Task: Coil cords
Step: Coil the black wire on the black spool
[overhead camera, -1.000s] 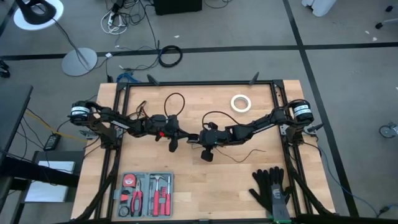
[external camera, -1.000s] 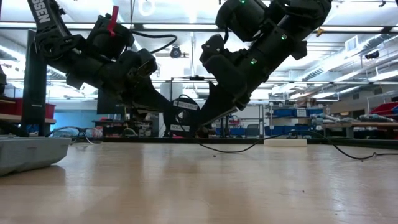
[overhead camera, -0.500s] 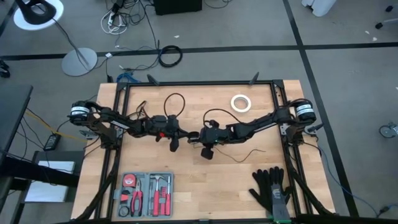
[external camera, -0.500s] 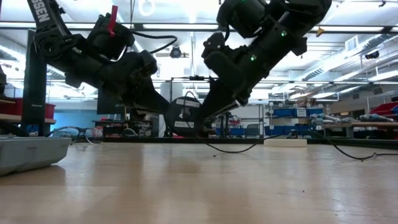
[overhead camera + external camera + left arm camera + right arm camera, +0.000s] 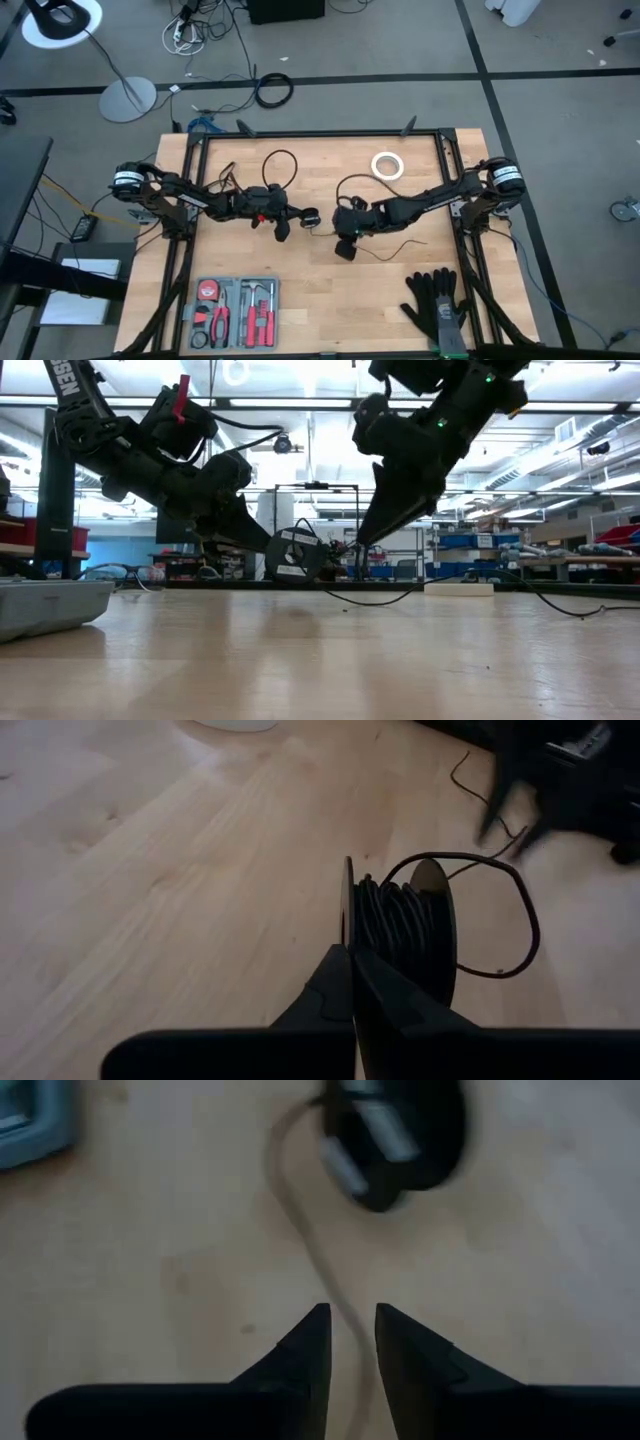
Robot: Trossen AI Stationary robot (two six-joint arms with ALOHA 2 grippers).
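Right now my left gripper (image 5: 352, 960) is pinched tight on the edge of the puck (image 5: 400, 925), a small round black spool with black cord (image 5: 520, 925) wound around its middle. In the low view the puck (image 5: 295, 554) stands on its edge, held just above the table (image 5: 320, 650). From above, the puck (image 5: 309, 216) sits near the middle of the table, on the near side of the white tape ring (image 5: 387, 165).

My right gripper (image 5: 350, 1338) is just beside the puck, on the side toward the black gloves (image 5: 437, 305). Its two fingers (image 5: 405, 1345) are a little apart. The thin cord (image 5: 310, 1240) runs on the wood between them, but I cannot tell if they touch it. They are not squeezing it.

A loose loop of cord hangs off the puck. More cord trails across the table toward the gloves. The tool tray (image 5: 235, 310) sits at the table's near edge, well apart from the puck.
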